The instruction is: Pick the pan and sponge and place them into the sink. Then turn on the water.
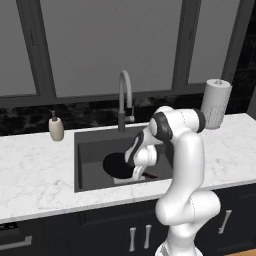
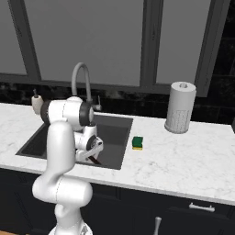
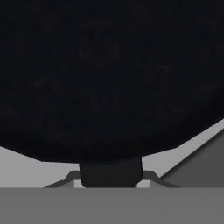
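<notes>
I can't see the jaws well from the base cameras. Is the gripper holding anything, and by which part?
It seems to hold the pan by its handle, low in the sink; the jaws themselves are hidden.

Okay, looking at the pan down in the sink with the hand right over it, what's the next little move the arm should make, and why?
Probably open the pincer and lift clear. The pan already lies low in the sink, its handle at the pincer, so that part looks done. The sponge sits on the counter right of the basin, so it should likely come next. Whether the jaws are clamped I cannot tell.
</notes>
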